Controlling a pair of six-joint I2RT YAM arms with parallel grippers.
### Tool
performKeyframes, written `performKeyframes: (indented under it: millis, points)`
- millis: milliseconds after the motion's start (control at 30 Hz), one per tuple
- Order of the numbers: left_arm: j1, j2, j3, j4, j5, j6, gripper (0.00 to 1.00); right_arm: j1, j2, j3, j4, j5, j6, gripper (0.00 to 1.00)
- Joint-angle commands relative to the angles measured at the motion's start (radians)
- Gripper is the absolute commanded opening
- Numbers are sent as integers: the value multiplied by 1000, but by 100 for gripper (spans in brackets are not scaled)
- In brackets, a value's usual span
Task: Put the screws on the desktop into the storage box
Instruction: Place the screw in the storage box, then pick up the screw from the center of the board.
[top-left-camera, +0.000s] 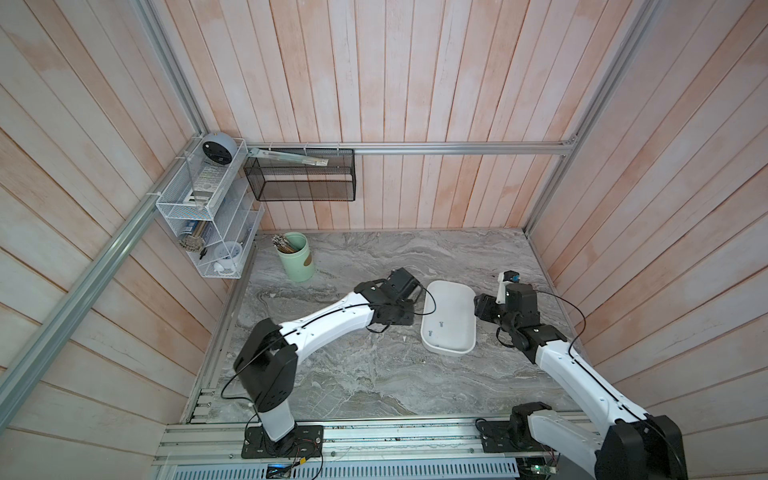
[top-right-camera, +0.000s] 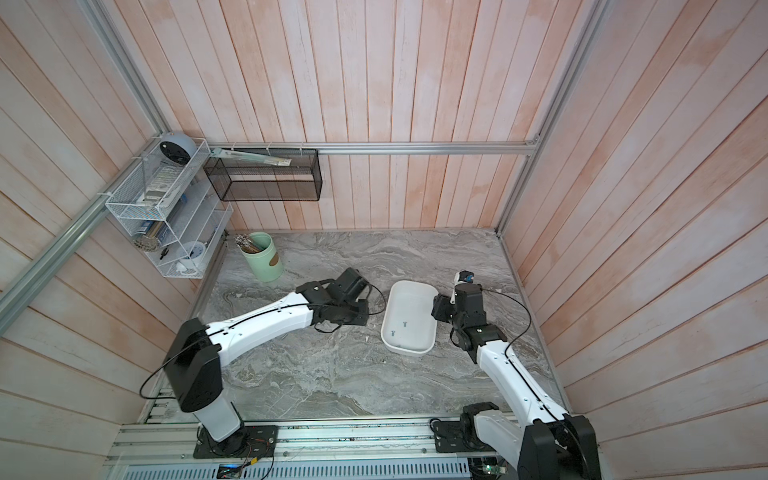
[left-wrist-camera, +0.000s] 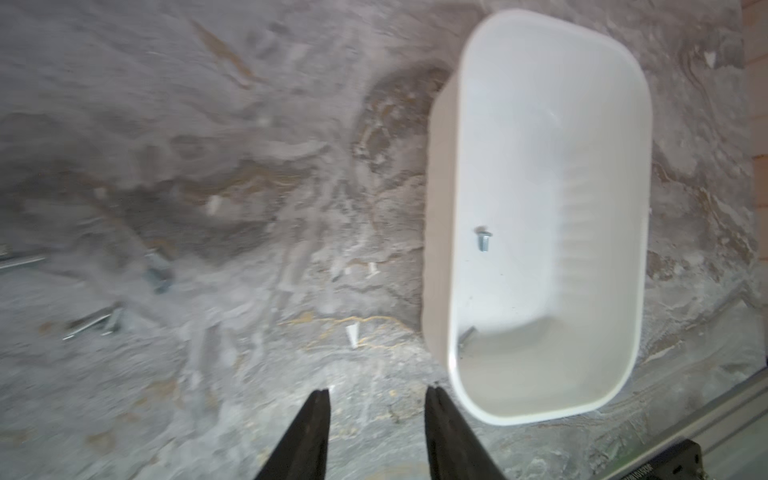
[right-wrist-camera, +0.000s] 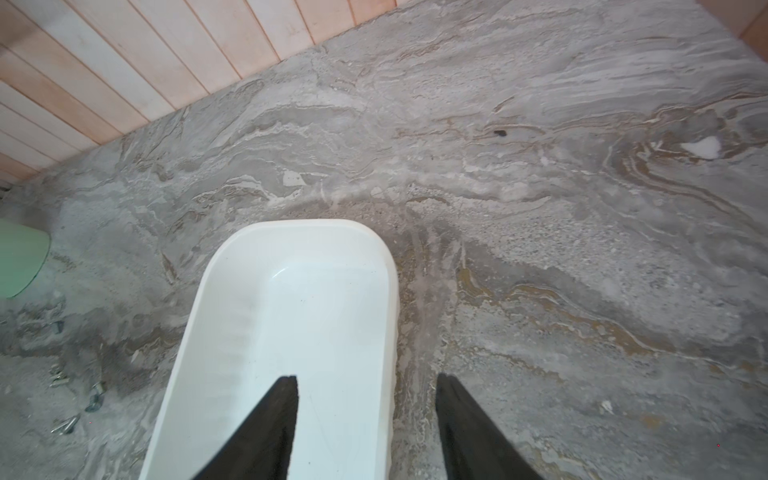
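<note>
Lying in storage box (top-left-camera: 451, 351): two screws (top-left-camera: 441, 324)

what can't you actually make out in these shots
1. Loose screws on the desktop: blurred in the left wrist view, tiny in the right wrist view, unseen in both top views, probably under the left arm; uncountable.
2. Storage box, near end: cut off by the right wrist view's edge and covered by the fingers of the right gripper.
3. Whether those fingers touch its rim: no view shows it.
</note>
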Motion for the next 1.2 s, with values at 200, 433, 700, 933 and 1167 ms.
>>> performKeyframes:
  millis: [200,433,700,933,1167]
  points:
    - [358,-464,-316,-151,-32,79,43,302,180,202,-18,-61,-122,55]
    - [392,-585,-252,-343,-133,152,44,528,515,509,-172,-33,-165,48]
    - [393,-692,-289,-318,-148,198,44,627,863,875,-427,-21,-169,44]
    - [396,-728,-338,-262,-155,201,47,657,1040,1056,-503,-28,-147,43]
    - [403,-711,-343,-259,-144,200,48,662,1149,1162,-548,12,-148,43]
